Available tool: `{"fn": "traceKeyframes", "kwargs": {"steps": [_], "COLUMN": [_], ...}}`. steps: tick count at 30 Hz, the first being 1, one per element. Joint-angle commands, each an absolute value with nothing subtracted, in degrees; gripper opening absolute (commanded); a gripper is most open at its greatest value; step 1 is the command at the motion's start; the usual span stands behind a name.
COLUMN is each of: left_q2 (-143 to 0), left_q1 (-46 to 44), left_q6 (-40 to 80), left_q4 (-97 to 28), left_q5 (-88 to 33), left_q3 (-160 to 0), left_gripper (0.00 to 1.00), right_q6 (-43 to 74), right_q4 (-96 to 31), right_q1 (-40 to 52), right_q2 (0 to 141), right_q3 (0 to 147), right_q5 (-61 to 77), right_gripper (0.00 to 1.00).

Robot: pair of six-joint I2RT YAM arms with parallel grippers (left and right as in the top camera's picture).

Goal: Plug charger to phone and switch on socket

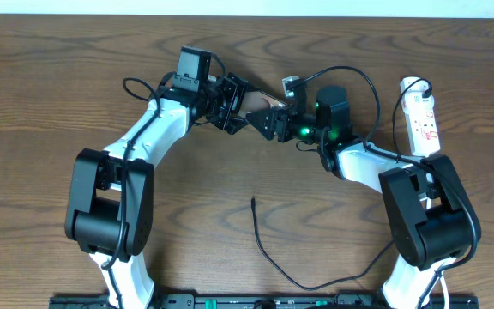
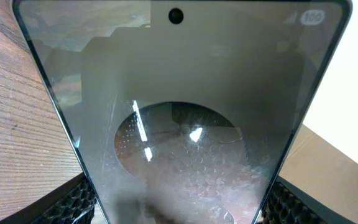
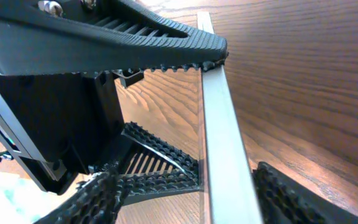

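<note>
This looks like a robotics lab: the left arm (image 1: 114, 184) and the right arm (image 1: 423, 210) stand on a black rail (image 1: 230, 302) at the wooden table's (image 1: 41, 86) near edge.

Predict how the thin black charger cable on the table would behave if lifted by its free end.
Probably floppy: the charger cable lies in a loose curve on the table, so the rest would likely droop and trail. It looks very thin, so it is likely light. Its small tip might twist or slip when pinched.

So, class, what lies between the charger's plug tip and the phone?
Nothing but bare table. The overhead view shows only wood grain between the charger's plug tip and the phone.
</note>
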State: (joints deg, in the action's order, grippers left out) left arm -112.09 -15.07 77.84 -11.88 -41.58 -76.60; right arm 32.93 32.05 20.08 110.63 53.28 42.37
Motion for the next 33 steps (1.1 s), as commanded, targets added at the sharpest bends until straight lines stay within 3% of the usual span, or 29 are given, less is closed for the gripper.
{"fn": "traceKeyframes", "kwargs": {"steps": [1,20,24,27,33], "left_q2": [-112.18,-112.18,-112.18,-112.18,-112.18], "left_q1": [-15.07,-15.09,-15.09,-15.09,-15.09], "left_q6": [77.65,77.65,77.65,77.65,77.62], "left_q4": [-10.94,-11.00,-11.03,-11.03,-11.20], "left_q5": [-42.30,-41.69,-41.71,-41.71,-41.74], "left_q3": [-78.11,-78.11,-78.11,-78.11,-78.11], "left_gripper": [0.07,0.07,0.07,0.07,0.08], "right_q6": [33.82,33.80,33.82,33.82,33.82], "right_q4": [31.20,29.47,29.43,29.30,29.10], "right_q1": [20.36,20.36,20.36,20.36,20.34], "right_q2": [111.02,111.02,111.02,111.02,111.02], "right_q3": [53.95,53.95,53.95,53.95,53.93], "right_q5": [41.93,42.78,42.81,42.78,42.83], "right_gripper": [0.60,0.24,0.08,0.01,0.01]}}
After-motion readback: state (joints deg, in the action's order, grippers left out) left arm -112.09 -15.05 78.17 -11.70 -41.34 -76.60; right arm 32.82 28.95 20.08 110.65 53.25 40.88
